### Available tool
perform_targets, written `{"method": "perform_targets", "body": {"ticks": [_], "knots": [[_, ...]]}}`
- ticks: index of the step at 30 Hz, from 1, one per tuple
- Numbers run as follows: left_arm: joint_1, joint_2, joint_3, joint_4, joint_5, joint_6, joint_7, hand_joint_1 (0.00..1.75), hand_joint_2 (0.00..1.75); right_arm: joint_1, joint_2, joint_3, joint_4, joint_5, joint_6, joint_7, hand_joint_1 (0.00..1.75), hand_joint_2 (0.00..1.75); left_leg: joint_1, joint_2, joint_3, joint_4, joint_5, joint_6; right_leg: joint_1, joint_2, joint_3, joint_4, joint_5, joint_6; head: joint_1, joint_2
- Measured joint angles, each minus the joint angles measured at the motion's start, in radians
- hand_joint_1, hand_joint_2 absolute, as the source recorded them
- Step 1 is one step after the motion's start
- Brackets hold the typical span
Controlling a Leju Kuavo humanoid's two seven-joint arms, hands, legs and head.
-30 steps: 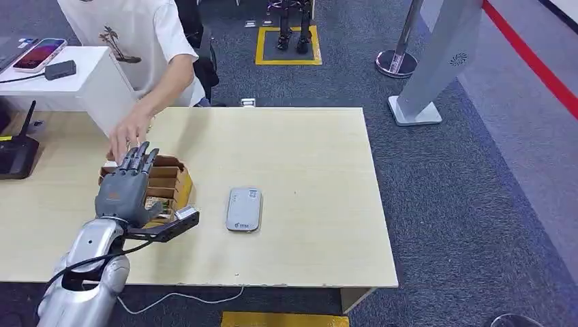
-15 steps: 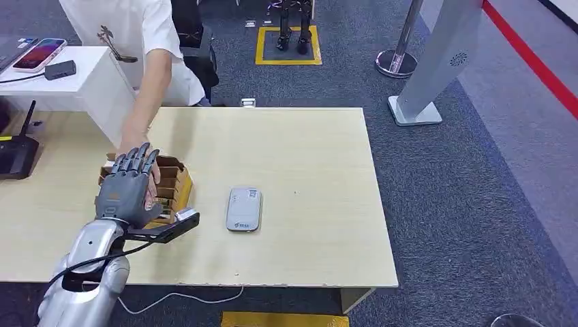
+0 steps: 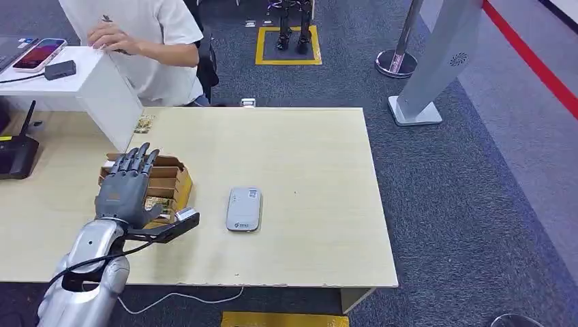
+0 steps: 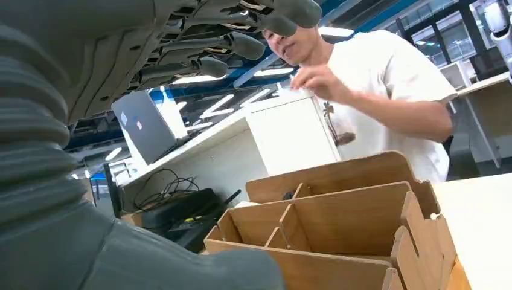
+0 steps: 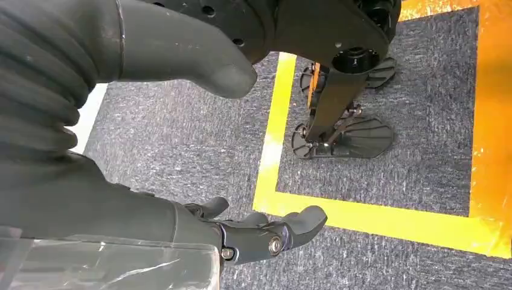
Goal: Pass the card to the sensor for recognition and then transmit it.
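Two hands are seen. The robot's left hand (image 3: pixel 126 187) is held over a low wooden box with compartments (image 3: pixel 174 178), which stands on the left part of a pale wooden table (image 3: pixel 307 157). Its fingers (image 3: pixel 140 159) are stretched out flat and slightly spread above the box, and nothing is gripped in them. From the left wrist camera the same fingers (image 4: pixel 241 45) are seen extended above the box's open compartments (image 4: pixel 338 223), apart from its walls.

A small patterned card (image 3: pixel 158 202) is seen in the near compartment of the box, just beside the thumb and partly hidden by the hand; contact with it cannot be judged. A second small patterned piece (image 3: pixel 143 125) lies flat on the table against the foot of a white cabinet (image 3: pixel 102 85); it cannot be told whether this is also a card. A flat grey rounded sensor unit (image 3: pixel 244 209) lies on the table just to the right of the box, apart from it.

The right hand (image 5: pixel 241 232) is seen over grey carpet, its fingers loosely bent and apart from the thumb, with nothing held.

A person in a white shirt (image 3: pixel 146 34) is seated behind the table, one hand (image 3: pixel 109 37) raised above the cabinet. A black router (image 3: pixel 15 153) stands at the table's left edge.
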Motion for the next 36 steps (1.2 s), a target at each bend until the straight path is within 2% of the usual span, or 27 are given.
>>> {"method": "perform_targets", "body": {"ticks": [21, 25, 28, 32, 36], "knots": [[0.000, 0.000, 0.000, 0.000, -0.002, -0.001, 0.000, 0.00, 1.75, 0.000, 0.000, 0.000, 0.000, 0.001, 0.000, 0.000, 0.00, 1.75, 0.000, 0.000, 0.000, 0.000, 0.000, 0.000, 0.000, 0.000, 0.000, 0.000, 0.000, 0.000, 0.000, 0.000], [-0.004, 0.011, 0.000, 0.000, -0.016, -0.017, 0.000, 0.00, 1.75, 0.000, 0.000, 0.000, 0.000, 0.000, 0.000, 0.000, 0.00, 1.75, 0.000, 0.000, 0.000, 0.000, 0.000, 0.000, 0.000, 0.000, 0.000, 0.000, 0.000, 0.000, 0.000, 0.000], [-0.014, 0.040, -0.010, 0.001, -0.015, -0.045, -0.019, 0.00, 1.75, 0.000, 0.000, 0.000, 0.000, 0.000, 0.000, -0.001, 0.00, 1.75, 0.000, 0.000, 0.000, 0.000, 0.000, 0.000, 0.000, 0.000, 0.000, 0.000, 0.000, 0.000, 0.000, 0.000], [-0.021, 0.090, -0.020, 0.002, 0.052, -0.069, -0.069, 0.00, 1.75, 0.001, 0.000, 0.000, 0.000, 0.000, 0.000, -0.004, 0.00, 1.75, 0.000, 0.001, 0.000, 0.000, 0.000, 0.000, 0.000, 0.001, 0.000, 0.000, 0.000, 0.000, 0.000, 0.000], [-0.026, 0.172, -0.054, 0.002, 0.107, -0.108, -0.097, 0.00, 1.75, 0.001, 0.000, 0.000, 0.000, 0.006, 0.000, -0.007, 0.00, 1.75, 0.000, 0.002, 0.000, 0.000, 0.000, 0.000, 0.000, 0.002, -0.001, 0.000, 0.000, 0.000, 0.000, 0.000]]}}
